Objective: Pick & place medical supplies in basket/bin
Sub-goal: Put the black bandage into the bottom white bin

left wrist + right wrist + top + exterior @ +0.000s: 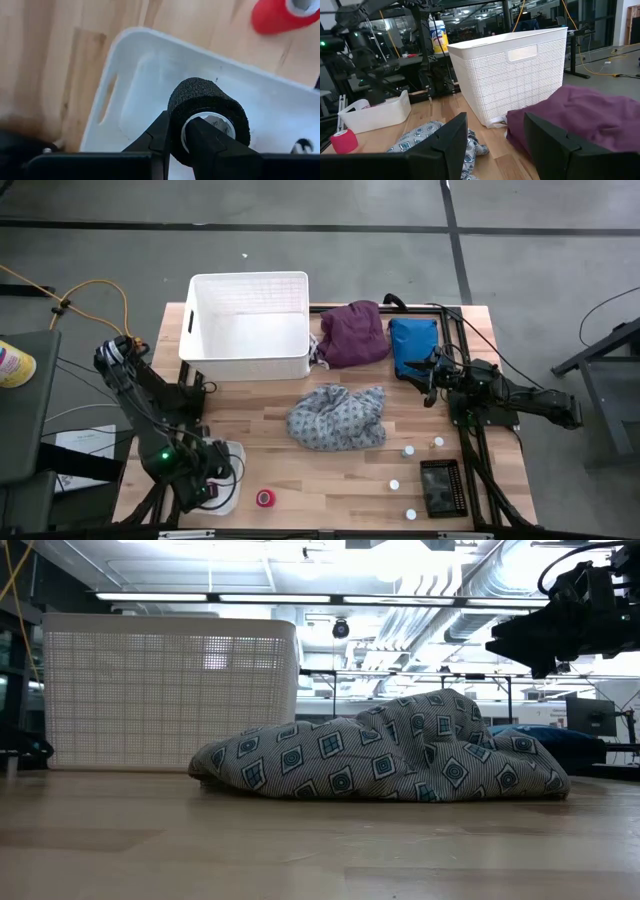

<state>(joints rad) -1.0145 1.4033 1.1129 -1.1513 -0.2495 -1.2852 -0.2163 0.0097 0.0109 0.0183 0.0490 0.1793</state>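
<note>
**Left gripper clamps black tape roll over small tray**

At the lower left of the high view, the left gripper [182, 142] is closed on a black tape roll [207, 117] above a small white tray [130, 90]. A red tape roll [265, 498] lies beside the tray. The right gripper [425, 375], fingers apart, hovers at centre right near the purple garment [352, 333]. The white basket [248, 328] stands upper centre, the grey patterned garment [337, 417] below it.

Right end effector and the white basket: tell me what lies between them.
The purple garment lies between the right end effector and the white basket, clear in the high view.
</note>
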